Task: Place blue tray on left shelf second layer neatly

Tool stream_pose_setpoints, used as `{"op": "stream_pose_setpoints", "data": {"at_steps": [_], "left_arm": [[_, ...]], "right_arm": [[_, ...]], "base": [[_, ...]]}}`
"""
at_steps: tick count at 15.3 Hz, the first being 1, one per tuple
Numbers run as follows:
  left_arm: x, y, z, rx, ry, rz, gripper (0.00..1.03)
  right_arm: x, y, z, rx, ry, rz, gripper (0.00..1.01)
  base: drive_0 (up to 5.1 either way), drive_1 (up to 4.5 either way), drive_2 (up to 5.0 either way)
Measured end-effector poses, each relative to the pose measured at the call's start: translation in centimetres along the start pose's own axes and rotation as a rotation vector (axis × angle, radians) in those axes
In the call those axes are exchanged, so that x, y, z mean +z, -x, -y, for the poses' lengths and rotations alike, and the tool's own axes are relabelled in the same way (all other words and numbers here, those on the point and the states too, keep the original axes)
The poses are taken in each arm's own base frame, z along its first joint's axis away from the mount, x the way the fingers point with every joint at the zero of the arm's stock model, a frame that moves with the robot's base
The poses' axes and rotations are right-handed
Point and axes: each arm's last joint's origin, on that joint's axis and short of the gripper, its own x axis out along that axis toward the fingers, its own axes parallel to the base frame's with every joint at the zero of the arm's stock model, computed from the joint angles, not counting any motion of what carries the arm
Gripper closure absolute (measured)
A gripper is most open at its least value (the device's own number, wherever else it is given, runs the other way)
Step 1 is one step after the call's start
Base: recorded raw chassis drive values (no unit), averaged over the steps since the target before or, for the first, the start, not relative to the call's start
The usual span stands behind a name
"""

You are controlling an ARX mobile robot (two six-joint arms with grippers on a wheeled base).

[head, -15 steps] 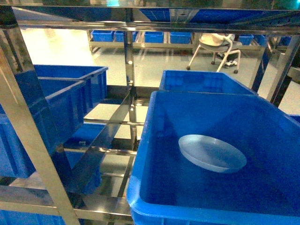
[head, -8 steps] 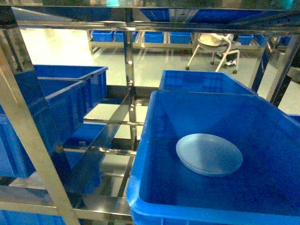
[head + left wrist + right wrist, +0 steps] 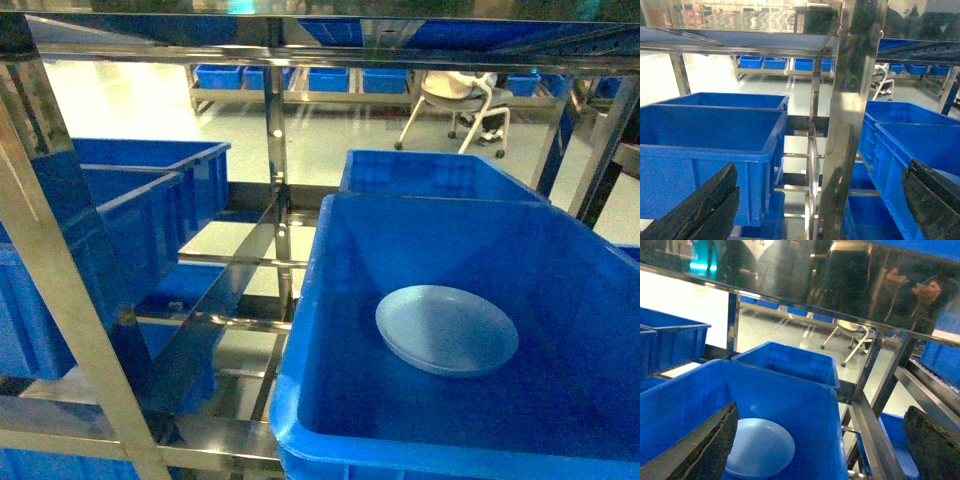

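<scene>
since a second ago the blue tray (image 3: 447,329) has slid slightly left and settled flat inside the big blue crate (image 3: 330,400) on the right; both grippers' jaws stand wide apart, holding nothing.

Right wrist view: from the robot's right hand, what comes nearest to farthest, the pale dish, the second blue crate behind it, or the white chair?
1. Pale dish, low left, beside the hand.
2. Second blue crate, middle.
3. White chair, far back.
</scene>
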Motion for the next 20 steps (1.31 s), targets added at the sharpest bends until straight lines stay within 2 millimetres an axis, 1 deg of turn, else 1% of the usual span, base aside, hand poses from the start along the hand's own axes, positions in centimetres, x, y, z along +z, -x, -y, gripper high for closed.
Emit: {"op": "stream_pose_setpoints", "data": {"at_steps": [3,5,7,8,9,10,11,12,18,19,20], "left_arm": [[0.0,0.0,0.0,0.0,0.0,0.0,0.05],[0.0,0.0,0.0,0.0,0.0,0.0,0.05],[0.0,0.0,0.0,0.0,0.0,0.0,0.05],[0.0,0.0,0.0,0.0,0.0,0.0,0.05],[0.0,0.0,0.0,-0.001,0.0,0.0,0.05],[0.0,0.0,0.0,0.0,0.0,0.0,0.05],[0.0,0.0,0.0,0.0,0.0,0.0,0.05],[0.0,0.0,0.0,0.0,0.0,0.0,0.05],[0.0,0.0,0.0,0.0,0.0,0.0,0.05],[0.0,0.0,0.0,0.0,0.0,0.0,0.05],[0.0,0.0,0.0,0.0,0.0,0.0,0.05]], "right_arm": [[0.8,2.5,0.9,-0.047,0.002,0.003,0.03],[0.9,4.3,1.8,-0.1,0.004,-0.016,0.03],[0.9,5.9,2.0,-0.116,0.006,-0.012,0.03],[1.1,6.3,2.1,-0.132,0.008,0.006,0.03],[1.1,6.4,2.1,-0.128,-0.002,0.003,0.04],[0.6,6.4,2.0,-0.11,-0.065,-0.085,0.15],[0.3,6.5,1.9,-0.109,-0.109,-0.105,0.28],[0.4,6.6,1.9,-0.111,-0.128,-0.093,0.37],[0.6,6.8,1.9,-0.113,-0.145,-0.074,0.54],[0.2,7.0,1.8,-0.114,-0.151,-0.074,0.67],[-0.7,7.7,1.6,-0.108,-0.157,-0.122,0.78]], "base": [[0.0,0.0,0.0],[0.0,0.0,0.0],[0.0,0.0,0.0],[0.0,0.0,0.0],[0.0,0.0,0.0],[0.0,0.0,0.0],[0.0,0.0,0.0],[0.0,0.0,0.0],[0.0,0.0,0.0],[0.0,0.0,0.0],[0.0,0.0,0.0]]}}
